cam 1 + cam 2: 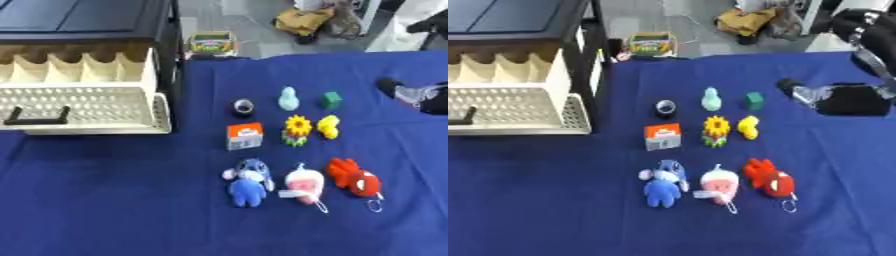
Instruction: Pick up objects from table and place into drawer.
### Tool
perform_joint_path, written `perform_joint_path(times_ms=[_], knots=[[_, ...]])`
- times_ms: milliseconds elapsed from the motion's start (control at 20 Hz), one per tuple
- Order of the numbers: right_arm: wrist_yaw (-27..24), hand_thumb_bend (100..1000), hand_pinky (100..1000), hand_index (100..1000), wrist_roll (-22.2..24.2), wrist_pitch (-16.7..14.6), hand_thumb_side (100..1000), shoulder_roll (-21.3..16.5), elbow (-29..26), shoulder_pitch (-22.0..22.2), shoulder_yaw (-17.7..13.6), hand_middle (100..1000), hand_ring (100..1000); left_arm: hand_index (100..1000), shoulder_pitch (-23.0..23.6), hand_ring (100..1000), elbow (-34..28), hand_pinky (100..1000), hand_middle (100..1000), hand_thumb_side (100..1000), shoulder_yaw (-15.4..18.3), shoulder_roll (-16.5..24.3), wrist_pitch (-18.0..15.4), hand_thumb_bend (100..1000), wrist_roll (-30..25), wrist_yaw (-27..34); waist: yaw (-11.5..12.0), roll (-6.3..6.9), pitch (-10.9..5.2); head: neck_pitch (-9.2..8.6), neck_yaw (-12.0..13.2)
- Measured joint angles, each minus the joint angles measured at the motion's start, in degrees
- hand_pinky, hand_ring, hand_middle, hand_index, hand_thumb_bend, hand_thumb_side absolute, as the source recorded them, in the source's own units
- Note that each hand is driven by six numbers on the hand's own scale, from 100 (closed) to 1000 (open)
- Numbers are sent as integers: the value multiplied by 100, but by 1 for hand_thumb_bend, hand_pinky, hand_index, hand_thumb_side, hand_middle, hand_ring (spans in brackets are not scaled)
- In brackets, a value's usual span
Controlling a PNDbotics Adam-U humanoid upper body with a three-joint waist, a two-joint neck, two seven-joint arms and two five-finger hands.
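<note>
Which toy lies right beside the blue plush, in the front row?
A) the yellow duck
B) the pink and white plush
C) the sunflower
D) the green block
B: the pink and white plush lies next to the blue plush, with the red plush on its other side.

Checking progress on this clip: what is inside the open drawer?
The open drawer shows only its cream perforated front and dividers, with no toy in sight. Its back part runs under the dark cabinet, hidden.
</note>
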Motion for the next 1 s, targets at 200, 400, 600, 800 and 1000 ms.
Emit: perform_joint_path(times_ms=[200,400,600,800,1000], knots=[[105,606,815,871,306,-38,756,-7,0,19,204,774,852,833,-27,100,0,100,100,855,-33,-41,-50,594,144,13,23,-11,0,0,-100],[190,614,804,861,583,-86,714,-21,0,46,349,754,850,829,-29,100,0,100,100,858,-65,-42,-76,591,178,13,23,-13,0,-1,-152],[186,616,790,843,806,-11,714,-19,0,90,448,715,844,826,-29,100,0,100,100,859,-70,-45,-85,588,188,15,23,-24,3,-1,-175],[61,608,775,858,994,86,681,17,0,101,564,677,832,822,-49,100,0,100,100,862,-72,-76,-85,586,188,24,23,-23,9,-2,-189],[-26,600,756,857,1224,228,640,132,0,144,662,635,808,817,-59,100,0,100,100,864,-93,-99,-84,584,186,47,32,-21,20,-6,-212]])
